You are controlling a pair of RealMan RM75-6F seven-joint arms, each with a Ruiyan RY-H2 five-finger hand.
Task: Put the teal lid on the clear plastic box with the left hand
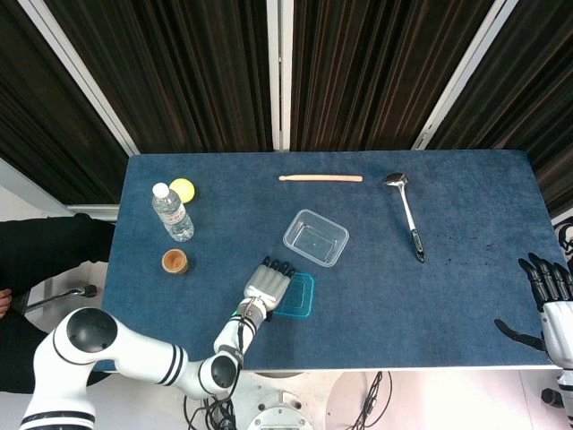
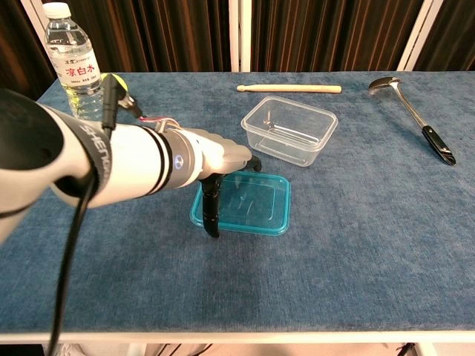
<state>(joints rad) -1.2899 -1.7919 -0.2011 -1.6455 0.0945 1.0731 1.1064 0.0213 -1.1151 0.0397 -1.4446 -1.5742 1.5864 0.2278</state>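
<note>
The teal lid (image 1: 299, 296) (image 2: 255, 205) lies on the blue table, near the front of the clear plastic box (image 1: 315, 237) (image 2: 289, 130) and not over it. My left hand (image 1: 269, 287) (image 2: 221, 169) grips the lid by its left edge, fingers across the top and thumb down beside it. The box stands empty and upright behind the lid. My right hand (image 1: 548, 296) shows only in the head view, open at the table's right edge and holding nothing.
A water bottle (image 1: 172, 211) (image 2: 70, 59), a yellow ball (image 1: 183, 189) and a small brown jar (image 1: 175, 262) stand at the left. At the back lies a wooden stick (image 1: 320, 178) (image 2: 289, 88), with a ladle (image 1: 407, 215) (image 2: 415, 119) to its right.
</note>
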